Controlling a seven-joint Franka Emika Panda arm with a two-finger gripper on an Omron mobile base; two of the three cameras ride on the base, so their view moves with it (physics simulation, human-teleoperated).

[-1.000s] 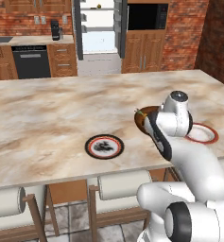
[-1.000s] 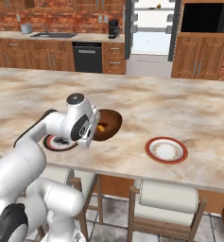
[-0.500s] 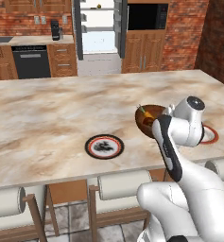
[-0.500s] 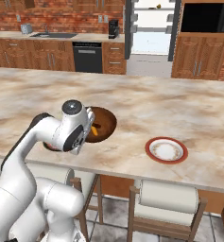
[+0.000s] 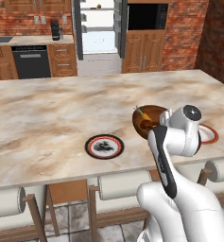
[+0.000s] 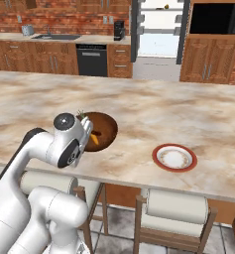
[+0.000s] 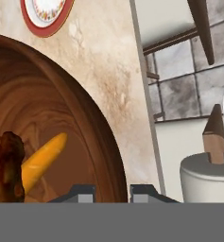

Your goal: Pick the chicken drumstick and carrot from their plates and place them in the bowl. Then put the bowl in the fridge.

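The brown bowl [image 7: 61, 118] sits near the tabletop's [image 5: 61, 108] near edge, between the patterned plate [image 5: 104, 146] on its left and the plain plate [image 6: 174, 158] on its right, with the carrot [image 7: 35, 163] and a dark drumstick [image 7: 10, 165] already lying inside. The pincer [image 7: 112, 191] is clenched on the bowl's near rim, so the bowl lies directly ahead of it. The open fridge [image 5: 98, 28] stands far across the room, so I judge the carry must go away from the stools.
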